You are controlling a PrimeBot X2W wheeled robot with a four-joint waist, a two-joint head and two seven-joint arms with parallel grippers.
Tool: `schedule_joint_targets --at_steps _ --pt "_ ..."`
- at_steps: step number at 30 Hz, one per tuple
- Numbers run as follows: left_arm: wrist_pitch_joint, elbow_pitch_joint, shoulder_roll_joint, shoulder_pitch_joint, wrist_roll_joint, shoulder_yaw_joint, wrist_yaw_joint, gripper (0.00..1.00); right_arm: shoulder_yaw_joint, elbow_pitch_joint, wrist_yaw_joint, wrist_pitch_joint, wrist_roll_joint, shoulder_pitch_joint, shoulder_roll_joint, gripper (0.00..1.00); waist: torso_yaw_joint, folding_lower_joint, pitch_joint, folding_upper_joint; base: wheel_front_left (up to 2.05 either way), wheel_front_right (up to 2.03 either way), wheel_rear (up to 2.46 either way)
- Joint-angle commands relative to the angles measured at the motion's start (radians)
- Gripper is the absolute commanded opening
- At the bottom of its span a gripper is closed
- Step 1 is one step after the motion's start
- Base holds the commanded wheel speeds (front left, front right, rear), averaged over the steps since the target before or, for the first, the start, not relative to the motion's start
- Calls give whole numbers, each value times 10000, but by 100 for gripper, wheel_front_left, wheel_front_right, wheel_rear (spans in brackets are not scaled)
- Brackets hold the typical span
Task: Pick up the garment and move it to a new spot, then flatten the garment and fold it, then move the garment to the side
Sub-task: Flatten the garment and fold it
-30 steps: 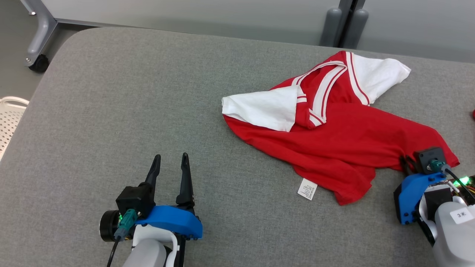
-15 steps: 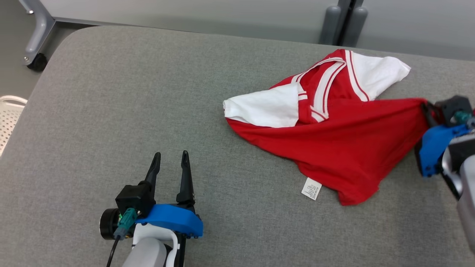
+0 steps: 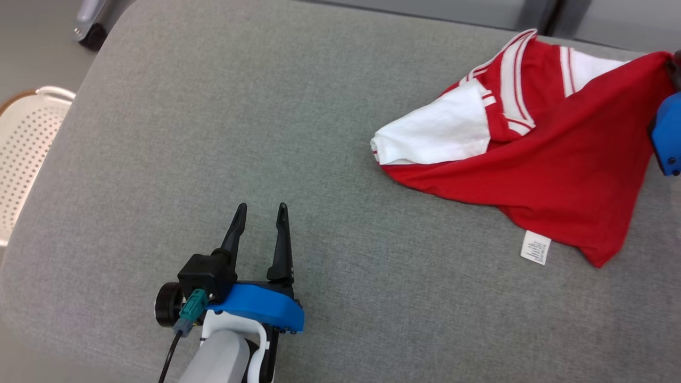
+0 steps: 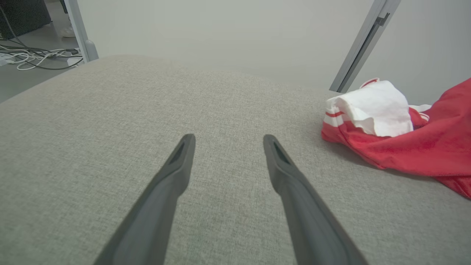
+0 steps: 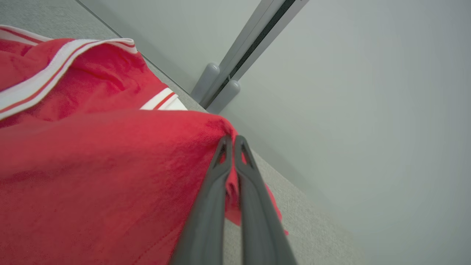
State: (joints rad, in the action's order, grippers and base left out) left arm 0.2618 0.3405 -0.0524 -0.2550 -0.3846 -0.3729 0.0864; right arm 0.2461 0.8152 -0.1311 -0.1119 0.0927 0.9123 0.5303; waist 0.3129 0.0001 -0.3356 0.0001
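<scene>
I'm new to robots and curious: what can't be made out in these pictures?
- Right claw: head view's right edge cuts most of it off.
- Shirt label: print too small to read, head view.
- Far sleeve: partly under lifted red cloth, head view.
- White basket: cut by head view's left edge.

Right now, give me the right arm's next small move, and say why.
Probably lower it a little and let go: the right jaws are shut on the garment at its red edge, yet its white sleeve and label lie on the grey cushion, so carrying would drag it.

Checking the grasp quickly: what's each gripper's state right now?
Left gripper: open, holding nothing.
Right gripper: shut on the red-and-white fabric shirt.
</scene>
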Motion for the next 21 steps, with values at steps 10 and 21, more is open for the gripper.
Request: schedule_joint_targets --at_steps 10,21 --pt "45 -36 28 -178 -69 -108 200 100 -734 1154 5 1469 540 488 -561 100 26 -1 -9 -1 0 0 0" --pt "45 285 -13 286 262 227 28 100 -1691 561 4 3310 -549 -1409 -1891 100 -1080 -1 1606 -1 0 0 0"
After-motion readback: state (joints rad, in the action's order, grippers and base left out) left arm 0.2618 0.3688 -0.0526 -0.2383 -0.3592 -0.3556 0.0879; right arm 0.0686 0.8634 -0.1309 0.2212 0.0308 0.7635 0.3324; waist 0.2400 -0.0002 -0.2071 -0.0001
